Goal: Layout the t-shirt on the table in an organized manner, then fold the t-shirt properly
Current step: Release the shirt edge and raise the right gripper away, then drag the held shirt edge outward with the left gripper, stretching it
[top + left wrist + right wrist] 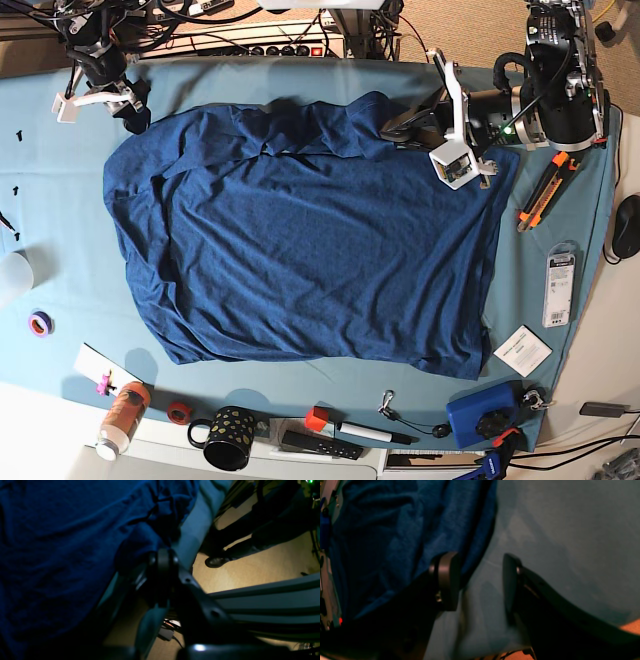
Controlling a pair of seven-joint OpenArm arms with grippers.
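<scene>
- Your t-shirt (300, 250) lies spread over the middle of the table (60, 200), dark navy, covering most of the teal cloth; its long axis runs left to right across the base view.
- Its far edge is bunched and rumpled, with a raised fold near the far right corner; which end is the collar you cannot tell from these views.
- Your left gripper (395, 128) sits at that far right bunch with its jaws pressed together; the left wrist view shows cloth gathered at the tips, so it looks pinched on the t-shirt, though the dark picture hides the contact.
- Your right gripper (477, 582) stands spread over the teal cloth at the shirt's edge, one finger (446, 580) above the fabric, nothing between the jaws.
- In the base view that arm sits at the far left corner of the table, just beyond the shirt's corner.
- Along the near edge you have a spotted black mug (228, 438), an orange-capped bottle (122, 415), a red tape roll (179, 412), a marker (368, 432) and a blue box (484, 417).
- By the right edge lie an orange-handled tool (537, 203), a packaged item (559, 284) and a white card (522, 350).
- At the left edge a purple tape roll (40, 323) sits apart from the shirt.
- Both wrist views are dim and blurred; the left one also shows floor, a frame and someone's legs beyond the table's edge.
</scene>
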